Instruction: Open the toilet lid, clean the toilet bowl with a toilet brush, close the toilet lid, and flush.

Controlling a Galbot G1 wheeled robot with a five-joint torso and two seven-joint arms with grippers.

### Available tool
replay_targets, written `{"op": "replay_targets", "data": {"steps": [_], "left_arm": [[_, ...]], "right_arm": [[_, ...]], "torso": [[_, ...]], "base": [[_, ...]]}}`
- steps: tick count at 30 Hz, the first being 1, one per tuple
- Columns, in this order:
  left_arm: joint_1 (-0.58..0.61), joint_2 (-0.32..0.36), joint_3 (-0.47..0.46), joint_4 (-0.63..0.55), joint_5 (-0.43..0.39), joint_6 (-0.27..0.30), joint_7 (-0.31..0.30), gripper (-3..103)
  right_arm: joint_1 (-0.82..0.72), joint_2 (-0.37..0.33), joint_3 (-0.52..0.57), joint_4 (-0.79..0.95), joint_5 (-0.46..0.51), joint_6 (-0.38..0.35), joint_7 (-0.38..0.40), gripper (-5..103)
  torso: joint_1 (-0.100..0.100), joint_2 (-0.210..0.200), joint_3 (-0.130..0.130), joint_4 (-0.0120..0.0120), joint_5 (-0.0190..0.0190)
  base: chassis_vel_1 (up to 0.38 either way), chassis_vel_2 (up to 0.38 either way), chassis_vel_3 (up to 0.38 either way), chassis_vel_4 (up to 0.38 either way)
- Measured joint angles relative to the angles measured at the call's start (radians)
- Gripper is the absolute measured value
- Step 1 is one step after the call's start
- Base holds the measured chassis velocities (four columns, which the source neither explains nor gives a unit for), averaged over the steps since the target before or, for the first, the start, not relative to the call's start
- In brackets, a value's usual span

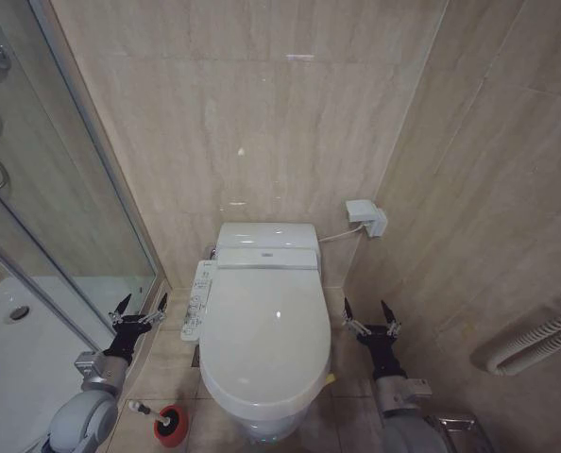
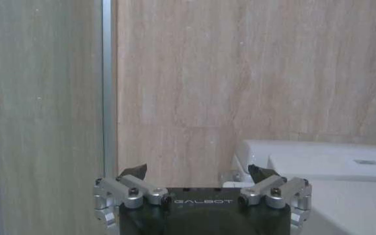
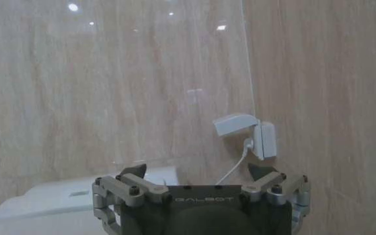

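A: Toilet lid (image 1: 264, 340), glossy white oval plastic: down, covering the bowl. Black-headed toilet brush (image 1: 146, 411) in red round holder on the floor at its left.

B: Left gripper (image 1: 139, 307), right gripper (image 1: 372, 314): flanking the lid, fingers spread wide, nothing held.

The shut lid (image 1: 266, 340) hides the bowl, so its inside cannot be judged. The brush (image 1: 148, 411) stands in its red holder (image 1: 170, 425) on the floor by the toilet's front left; its head is sunk in the holder and hidden. Both arms are cut off by the head view's bottom edge. The control panel (image 1: 198, 299) along the toilet's left side carries buttons too small to read. The ribbed hose is cut off by the right edge.
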Motion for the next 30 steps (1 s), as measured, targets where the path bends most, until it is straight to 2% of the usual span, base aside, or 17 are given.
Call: {"op": "replay_targets", "data": {"steps": [9, 30], "left_arm": [[0.0, 0.0, 0.0, 0.0, 0.0, 0.0, 0.0, 100], [0.0, 0.0, 0.0, 0.0, 0.0, 0.0, 0.0, 100]], "right_arm": [[0.026, 0.029, 0.014, -0.008, -0.008, 0.0, -0.003, 100], [0.043, 0.023, 0.028, -0.008, 0.001, 0.0, -0.007, 100]], "torso": [[0.0, 0.0, 0.0, 0.0, 0.0], [0.0, 0.0, 0.0, 0.0, 0.0]], "base": [[0.0, 0.0, 0.0, 0.0], [0.0, 0.0, 0.0, 0.0]]}}
